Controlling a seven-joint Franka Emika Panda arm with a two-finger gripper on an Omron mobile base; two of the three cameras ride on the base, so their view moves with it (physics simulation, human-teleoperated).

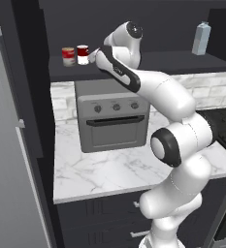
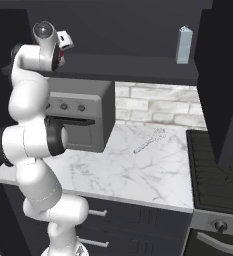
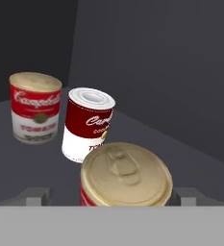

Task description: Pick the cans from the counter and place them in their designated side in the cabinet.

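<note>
Fingers stand apart on either side of the nearest can, which sits between them on the cabinet shelf — not clamped, as far as you can see. Two more cans, the left can and the middle can, stand just beyond. Judge these tins as rigid, smooth and fairly light — take yours across the round wall, below the rim.
</note>
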